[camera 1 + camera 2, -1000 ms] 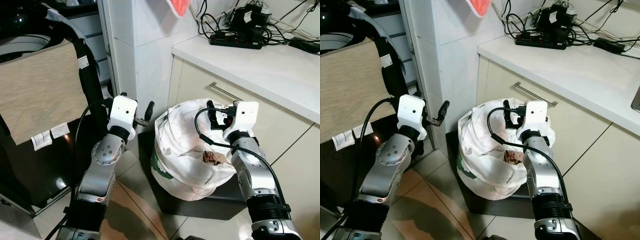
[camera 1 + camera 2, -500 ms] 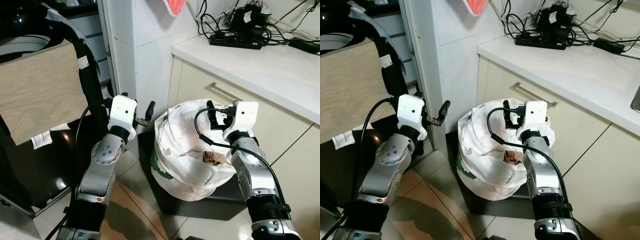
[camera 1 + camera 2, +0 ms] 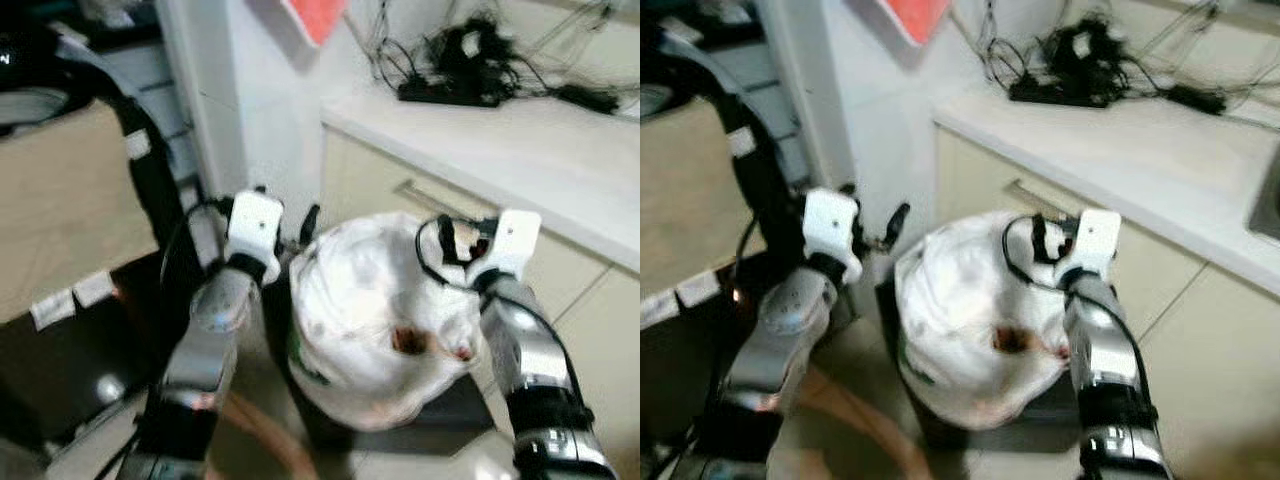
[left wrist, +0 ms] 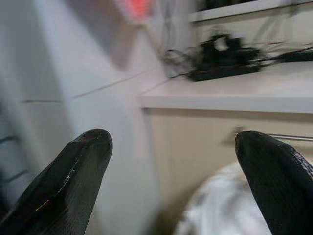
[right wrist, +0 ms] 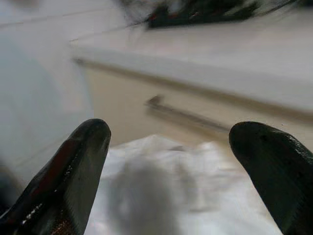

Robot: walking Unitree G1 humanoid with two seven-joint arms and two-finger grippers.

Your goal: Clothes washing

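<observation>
the whole picture has gone soft with blur and slid a little since half a second ago, so i judge my head camera is moving; the things themselves seem to sit where they were. i read this as the robot shifting its stance in front of the laundry, with no garment taken up yet.

the task's thing is a white laundry bag [image 3: 375, 315], bulging and open at the top, standing on a dark base [image 3: 455, 405] on the tiled floor [image 3: 855, 425]. it sits against the cream cabinet front [image 3: 375, 180], below the front edge of the white counter [image 3: 520, 140]. inside the bag's mouth i can make out crumpled white cloth and one small brown-red patch [image 3: 408, 340]; what that patch is, i cannot tell.

my left hand [image 3: 305, 222] is raised just beside the bag's left side, near the corner of the white tiled wall [image 3: 260, 90]. in the left wrist view its two black fingers [image 4: 63, 183] stand wide apart with nothing between them. my right hand [image 3: 450, 238] hovers over the bag's back right rim, and in its wrist view the fingers [image 5: 63, 171] are also spread, empty, with white cloth below.

at the counter's back edge lies a black power strip with tangled cables [image 3: 460, 75]. to the far left a beige cloth [image 3: 55, 210] hangs over a dark frame.
</observation>
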